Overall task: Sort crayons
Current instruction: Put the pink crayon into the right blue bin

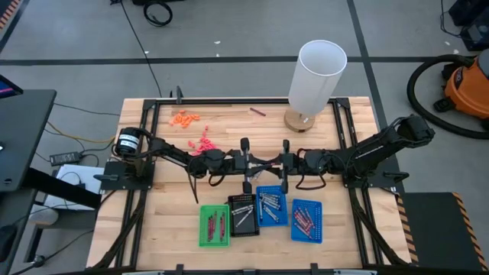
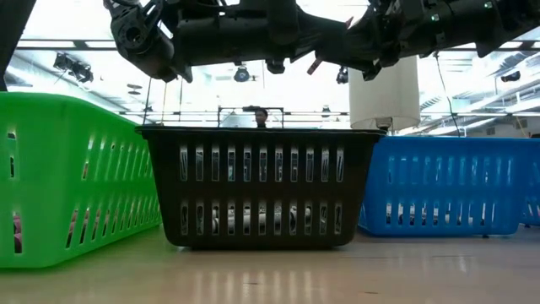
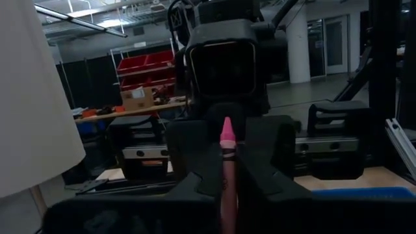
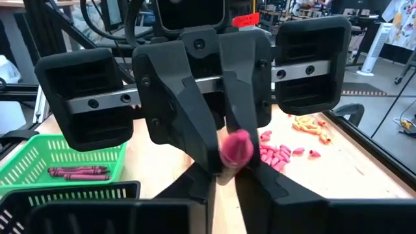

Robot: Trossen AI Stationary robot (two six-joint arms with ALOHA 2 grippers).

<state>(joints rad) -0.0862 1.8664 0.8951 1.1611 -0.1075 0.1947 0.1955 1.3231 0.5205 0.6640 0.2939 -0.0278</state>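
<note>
Two dark arms stretch level toward each other above the table's middle, the left gripper (image 3: 227, 188) and right gripper (image 4: 227, 170) both clamped on one pink crayon (image 3: 227, 170), above the green tray (image 1: 215, 226), black tray (image 1: 243, 214) and blue trays (image 1: 307, 221).

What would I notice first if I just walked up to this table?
Probably the two robot arms meeting nose to nose above the table's middle, the left hand and right hand both pinching one pink crayon. Then the tall white cylinder at the far edge, and the green tray, black tray and blue trays at the near edge.
</note>
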